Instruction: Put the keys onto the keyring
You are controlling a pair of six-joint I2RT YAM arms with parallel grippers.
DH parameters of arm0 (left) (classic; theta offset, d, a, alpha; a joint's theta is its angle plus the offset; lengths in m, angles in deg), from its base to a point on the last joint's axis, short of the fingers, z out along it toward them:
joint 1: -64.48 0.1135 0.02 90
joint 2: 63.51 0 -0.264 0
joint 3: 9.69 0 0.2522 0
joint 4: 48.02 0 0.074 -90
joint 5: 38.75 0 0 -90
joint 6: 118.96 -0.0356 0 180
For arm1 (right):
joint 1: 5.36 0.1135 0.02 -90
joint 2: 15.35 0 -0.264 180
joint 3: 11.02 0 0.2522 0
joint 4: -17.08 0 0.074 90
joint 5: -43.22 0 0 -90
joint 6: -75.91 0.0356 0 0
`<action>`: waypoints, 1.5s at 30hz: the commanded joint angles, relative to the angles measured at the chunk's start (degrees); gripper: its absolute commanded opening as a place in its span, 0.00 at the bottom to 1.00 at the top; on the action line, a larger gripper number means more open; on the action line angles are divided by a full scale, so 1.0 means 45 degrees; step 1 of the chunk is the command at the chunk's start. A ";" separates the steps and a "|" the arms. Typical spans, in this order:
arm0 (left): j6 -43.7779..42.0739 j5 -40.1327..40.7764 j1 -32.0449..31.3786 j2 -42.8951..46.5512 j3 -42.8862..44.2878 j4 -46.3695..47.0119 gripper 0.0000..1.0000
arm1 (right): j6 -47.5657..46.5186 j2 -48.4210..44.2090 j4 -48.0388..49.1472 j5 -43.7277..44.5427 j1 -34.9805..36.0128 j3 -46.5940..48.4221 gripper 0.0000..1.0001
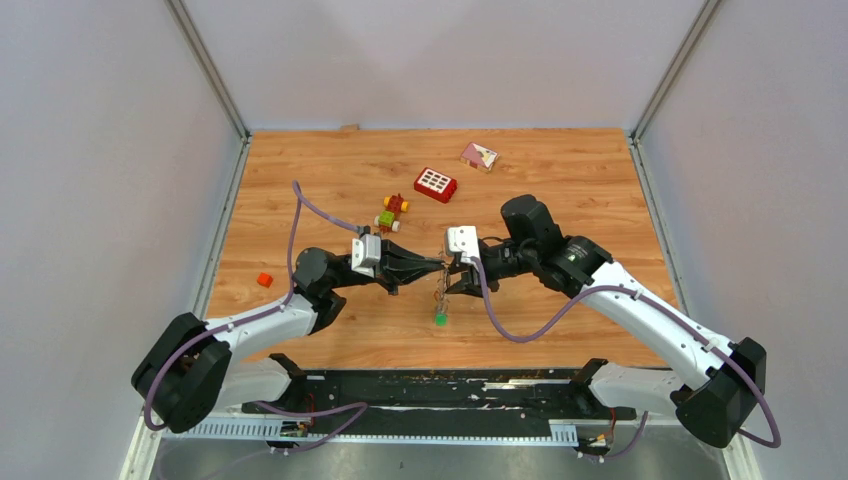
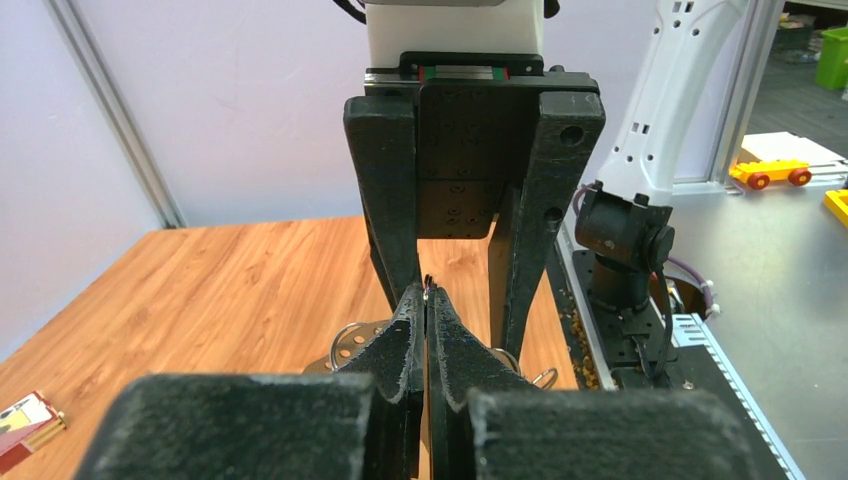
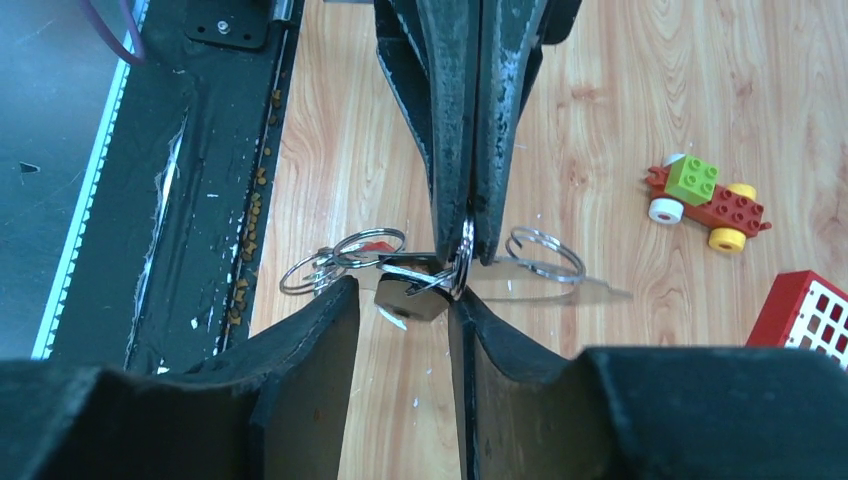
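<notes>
The keyring (image 3: 464, 250) hangs edge-on above the middle of the bench (image 1: 560, 170), a little toward its near edge. The left jaws are clenched on it, probably to steady it for threading. The keys (image 3: 410, 295) dangle beneath it, with a green tag (image 1: 440, 319) lowest. The right jaws stand released, straddling one of them, likely to take it. Toward the far edge lie a block toy (image 1: 392, 212) and a red brick (image 1: 436, 184). No writing is legible.

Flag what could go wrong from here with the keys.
1. The left gripper pinches the keyring only at its fingertips; a tug could slip it free.
2. The right gripper straddles those fingertips closely, so closing or shifting may collide.
3. The keys cluster under the fingertips and could snag.
</notes>
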 commanded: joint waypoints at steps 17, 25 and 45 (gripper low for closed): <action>0.0009 0.0133 0.0169 0.0052 -0.0038 0.0896 0.00 | 0.0014 -0.0772 0.0609 0.0158 -0.0257 -0.0150 0.00; -0.0126 0.0018 0.0193 0.0061 -0.0002 0.0738 0.00 | -0.0350 -0.1182 0.0042 0.1016 -0.0309 -0.0150 0.00; -0.0917 -0.0164 0.0196 -0.0082 0.0296 -0.0638 0.00 | -0.0665 -0.0322 -0.1270 0.1912 -0.0256 0.1615 0.00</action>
